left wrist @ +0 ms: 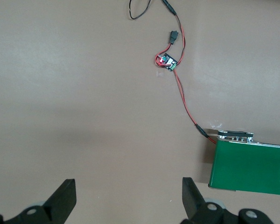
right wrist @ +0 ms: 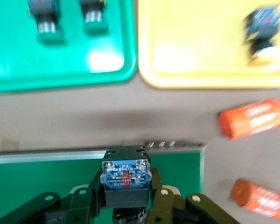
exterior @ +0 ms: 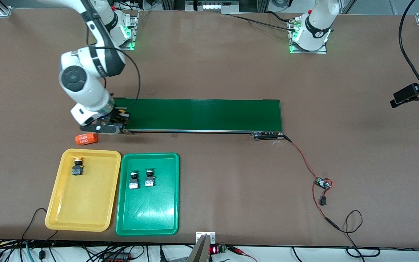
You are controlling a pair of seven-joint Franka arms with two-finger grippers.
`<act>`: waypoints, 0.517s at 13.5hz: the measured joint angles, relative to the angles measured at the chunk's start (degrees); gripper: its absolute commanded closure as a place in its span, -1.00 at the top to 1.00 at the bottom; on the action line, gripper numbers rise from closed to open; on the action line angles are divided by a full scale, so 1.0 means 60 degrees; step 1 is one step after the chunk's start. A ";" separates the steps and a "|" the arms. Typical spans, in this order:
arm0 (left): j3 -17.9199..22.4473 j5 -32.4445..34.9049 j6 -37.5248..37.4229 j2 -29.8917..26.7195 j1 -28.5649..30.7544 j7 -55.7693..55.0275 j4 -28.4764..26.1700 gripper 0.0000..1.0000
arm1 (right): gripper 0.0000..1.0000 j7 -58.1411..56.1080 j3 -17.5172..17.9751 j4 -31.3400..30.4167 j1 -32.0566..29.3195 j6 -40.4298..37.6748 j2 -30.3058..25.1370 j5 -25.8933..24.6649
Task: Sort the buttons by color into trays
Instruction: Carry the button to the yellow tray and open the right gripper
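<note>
My right gripper (exterior: 119, 123) (right wrist: 126, 198) is at the conveyor belt's (exterior: 202, 114) end toward the right arm, shut on a button (right wrist: 126, 176) with a black body and a blue terminal block; its cap is hidden. In the yellow tray (exterior: 86, 214) (right wrist: 200, 51) lies one yellow-capped button (exterior: 77, 166) (right wrist: 263, 32). Two buttons (exterior: 133, 180) (exterior: 149, 178) lie side by side in the green tray (exterior: 147, 214) (right wrist: 107, 70). My left gripper (left wrist: 128, 200) hangs open with nothing in it, over bare table by the belt's other end.
An orange cylinder (exterior: 86, 138) (right wrist: 252, 117) lies between the belt and the yellow tray, and the right wrist view shows a second one (right wrist: 261, 200). A red wire with a small circuit board (exterior: 323, 183) (left wrist: 168, 62) trails from the belt's end toward the left arm.
</note>
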 measured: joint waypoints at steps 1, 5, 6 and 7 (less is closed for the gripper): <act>0.0000 0.0000 0.0045 0.0004 0.0000 0.0000 -0.0001 1.00 | -0.64 -0.0286 -0.0010 0.0331 -0.0228 -0.0042 0.0037 0.0000; -0.0029 0.0000 0.0086 0.0004 -0.0001 0.0000 -0.0001 1.00 | -0.64 -0.1481 -0.0028 0.1631 -0.1144 -0.0072 0.0743 0.0000; -0.0032 0.0000 0.0087 0.0004 -0.0001 0.0000 -0.0002 1.00 | -0.64 -0.1688 -0.0029 0.1896 -0.1283 -0.0060 0.1033 0.0000; -0.0032 0.0000 0.0087 0.0004 -0.0001 0.0000 -0.0002 1.00 | -0.65 -0.1883 -0.0029 0.2079 -0.1387 0.0040 0.1335 0.0000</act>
